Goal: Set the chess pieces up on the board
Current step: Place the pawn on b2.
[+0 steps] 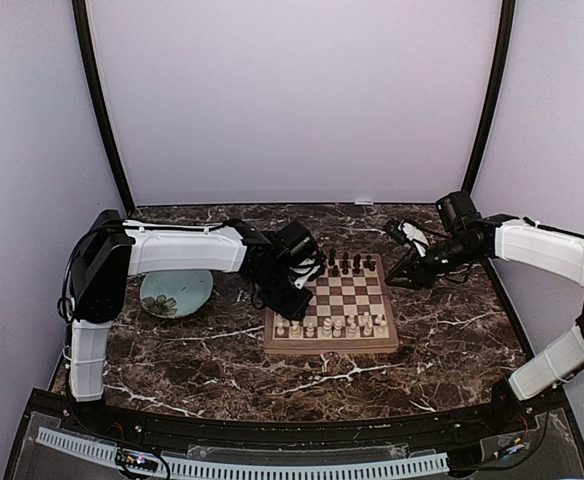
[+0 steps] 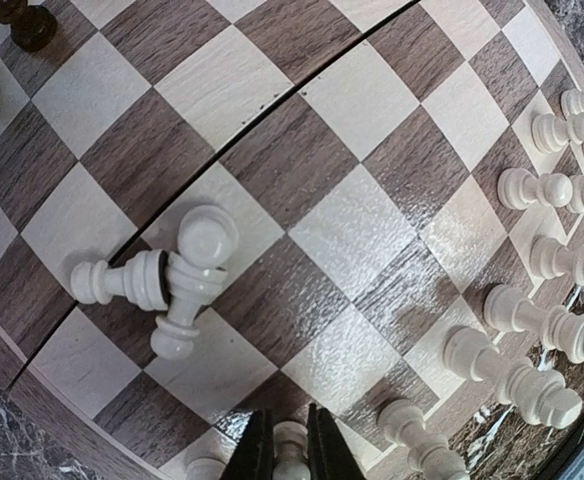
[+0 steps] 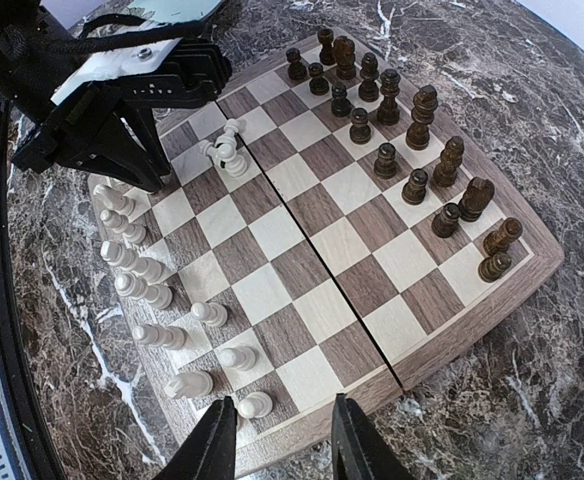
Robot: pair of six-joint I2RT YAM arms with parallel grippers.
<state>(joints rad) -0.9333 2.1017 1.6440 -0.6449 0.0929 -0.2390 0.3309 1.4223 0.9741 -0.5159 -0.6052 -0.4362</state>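
The board [image 1: 344, 296] lies at the table's middle, also in the left wrist view [image 2: 302, 160] and the right wrist view [image 3: 317, 250]. Cream-white pieces [image 1: 334, 325] stand in its near rows. Dark pieces [image 1: 350, 265] stand in its far rows. Three white pieces [image 2: 177, 275] lie in a heap on the board's left side, also in the right wrist view [image 3: 225, 152]. My left gripper [image 2: 292, 455] is shut on a white pawn [image 2: 290, 440] at the board's left near corner [image 1: 284, 305]. My right gripper [image 3: 287, 445] is open and empty, hovering over the board's right edge [image 1: 400, 278].
A round pale-teal plate [image 1: 175, 292] sits left of the board, behind the left arm. Dark marble table [image 1: 442, 345] surrounds the board. The left arm's black wrist [image 3: 112, 110] hangs over the board's left side. Pale walls enclose the table.
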